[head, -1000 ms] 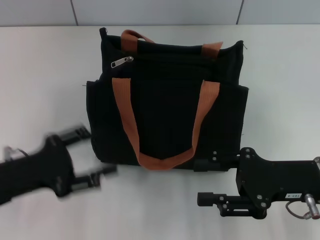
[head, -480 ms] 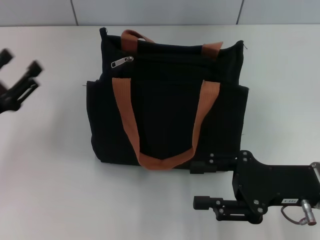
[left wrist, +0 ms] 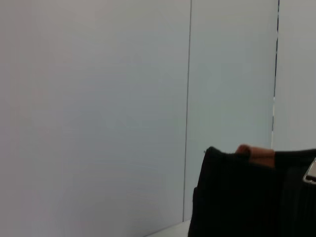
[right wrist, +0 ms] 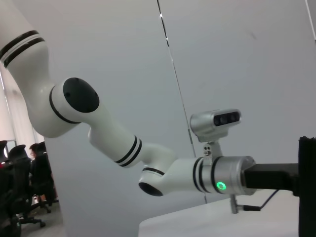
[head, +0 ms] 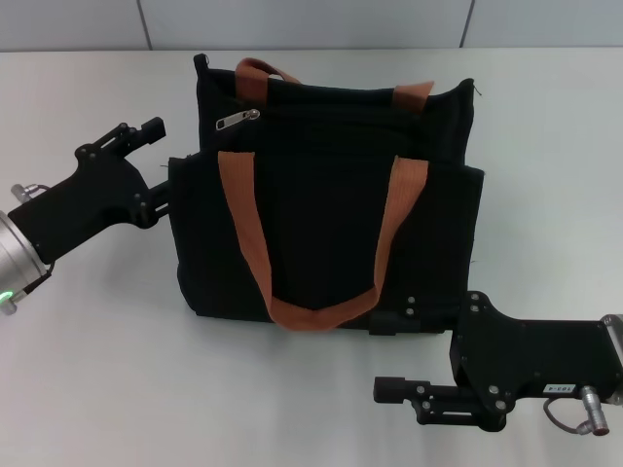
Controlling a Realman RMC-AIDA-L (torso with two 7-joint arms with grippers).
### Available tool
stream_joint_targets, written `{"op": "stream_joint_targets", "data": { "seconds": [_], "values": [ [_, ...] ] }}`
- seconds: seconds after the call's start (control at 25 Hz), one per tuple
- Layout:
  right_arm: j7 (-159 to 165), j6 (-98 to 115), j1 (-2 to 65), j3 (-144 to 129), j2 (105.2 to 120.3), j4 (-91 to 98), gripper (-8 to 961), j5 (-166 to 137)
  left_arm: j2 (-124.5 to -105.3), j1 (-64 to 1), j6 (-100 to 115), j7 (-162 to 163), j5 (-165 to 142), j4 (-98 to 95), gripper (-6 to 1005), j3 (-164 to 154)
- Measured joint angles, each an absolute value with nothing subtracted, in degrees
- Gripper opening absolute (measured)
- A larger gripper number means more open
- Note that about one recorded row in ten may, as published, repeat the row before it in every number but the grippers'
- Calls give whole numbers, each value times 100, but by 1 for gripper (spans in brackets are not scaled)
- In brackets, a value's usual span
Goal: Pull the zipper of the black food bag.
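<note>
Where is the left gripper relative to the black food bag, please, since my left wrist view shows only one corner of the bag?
Observer: In the head view, the left gripper is open beside the left side of the black food bag, holding nothing.
Operator: And where is the zipper, please?
Observer: The zipper pull lies along the bag's top edge near its left corner, apart from that gripper.
Operator: Is the right arm involved?
Observer: The right gripper is open at the bag's near right corner, gripping nothing.

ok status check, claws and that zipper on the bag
Left claw open at black food bag's left side. Right claw open at its near right corner. Zipper untouched, nothing blocking it.
</note>
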State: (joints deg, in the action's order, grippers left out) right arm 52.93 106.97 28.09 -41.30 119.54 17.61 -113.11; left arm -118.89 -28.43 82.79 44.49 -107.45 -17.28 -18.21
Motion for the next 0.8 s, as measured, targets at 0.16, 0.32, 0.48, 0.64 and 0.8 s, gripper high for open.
{"op": "stream_joint_targets", "data": {
  "seconds": [0.16, 0.32, 0.48, 0.64, 0.8],
  "values": [
    [5178, 10622, 2797, -4045, 11950, 1688, 607, -11311, -11875, -2739, 8504, 4490, -10668, -1725, 775, -1910],
    [5174, 10559, 2829, -4035, 11946, 1684, 607, -11311, -11846, -2644, 8730, 4517, -10734, -1860, 771, -2158],
    [5172, 10462, 2894, -4034, 11949, 1685, 607, -11312, -11833, -2599, 8736, 4624, -10735, -2045, 767, -2335],
    [5170, 10414, 2915, -4034, 11952, 1687, 606, -11312, -11830, -2550, 8747, 4719, -10732, -2174, 763, -2386],
    [5169, 10405, 2916, -4034, 11953, 1688, 606, -11312, -11821, -2499, 8974, 4800, -10704, -2265, 759, -2350]
  ]
}}
